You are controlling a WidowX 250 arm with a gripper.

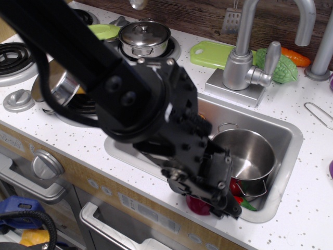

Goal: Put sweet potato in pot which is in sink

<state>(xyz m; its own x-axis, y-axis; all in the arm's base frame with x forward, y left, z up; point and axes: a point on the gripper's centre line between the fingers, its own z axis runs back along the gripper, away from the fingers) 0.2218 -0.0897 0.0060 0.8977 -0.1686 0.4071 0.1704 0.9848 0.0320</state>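
Note:
The sweet potato (198,205) is a dark red toy on the front rim of the sink (283,136); only a small part of it shows below the gripper. My black gripper (208,202) is down over it, with its fingers on either side of it, and the wrist hides whether they press on it. The open steel pot (251,155) stands empty in the right part of the sink, just right of and behind the gripper.
A red and green toy (238,190) lies by the pot's front. The grey tap (240,57) stands behind the sink. A lidded steel pot (144,36) and another steel pot (58,87) sit on the stove at left. A green board (212,53) and green vegetable (283,66) lie at the back.

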